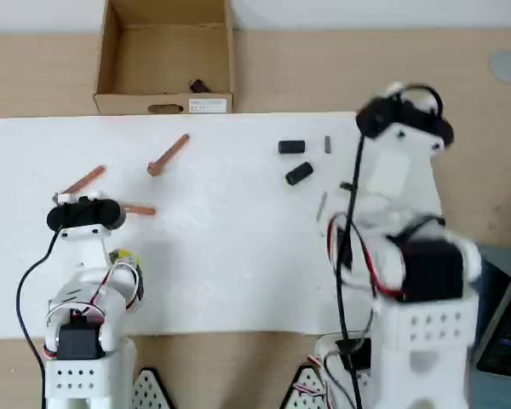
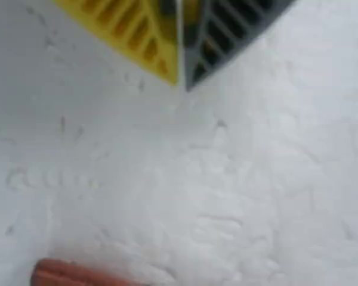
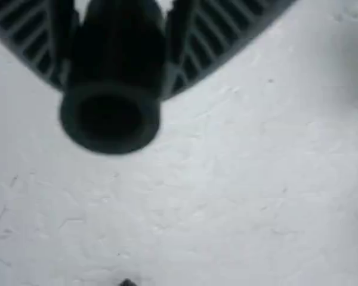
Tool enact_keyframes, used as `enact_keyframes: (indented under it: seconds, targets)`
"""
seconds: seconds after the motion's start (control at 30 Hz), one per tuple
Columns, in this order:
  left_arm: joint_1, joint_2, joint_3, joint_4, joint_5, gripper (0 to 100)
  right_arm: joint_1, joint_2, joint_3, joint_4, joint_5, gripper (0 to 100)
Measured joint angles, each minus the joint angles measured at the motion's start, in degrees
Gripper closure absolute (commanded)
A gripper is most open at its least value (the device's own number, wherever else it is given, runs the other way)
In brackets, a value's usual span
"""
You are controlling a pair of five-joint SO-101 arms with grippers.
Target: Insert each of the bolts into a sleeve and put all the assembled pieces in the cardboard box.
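Right end effector (image 3: 116,80) is clamped on a black sleeve (image 3: 110,119), gripped by the body so the flanged open end sticks clear of the fingers. That reads as a presentation grip: the bore stays unobstructed for a bolt. In the high view that arm is raised over the far right corner of the white mat (image 1: 221,256), off the surface, so there's room to come at the hole. Left end effector (image 2: 181,71) has its fingers together with nothing between them. It hangs low over the mat with a bolt (image 2: 65,275) near it, so my guess is it's lining up for a pick and has to open first. Three bolts lie loose on the left half of the mat: one (image 1: 139,210) just beside the left arm's wrist, one (image 1: 85,181) behind it, one (image 1: 169,155) farther out toward the box. Two spare sleeves (image 1: 291,146) (image 1: 299,174) lie on the right half. The split looks deliberate, with bolts in the left arm's reach and sleeves in the right's. The cardboard box (image 1: 106,51) sits open on the desk (image 1: 341,68) against the mat's far edge. A dark piece (image 1: 198,86) is inside by the near wall, probably one finished assembly, though I can't confirm that. Main risk next is bore-to-bolt alignment.
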Motion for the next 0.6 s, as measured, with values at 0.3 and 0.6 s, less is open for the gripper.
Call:
enact_keyframes:
  seconds: [0.3, 0.6]
  targets:
    - [0.0, 0.9, -12.9, 1.4, 0.0, 100, 5.7, -14.9, 19.3, -9.1, 6.0, 98.9]
    - [0.0, 25.7, -35.5, 8.0, 13.5, 100, 7.9, -19.9, 24.2, -10.1, 6.8, 98.9]
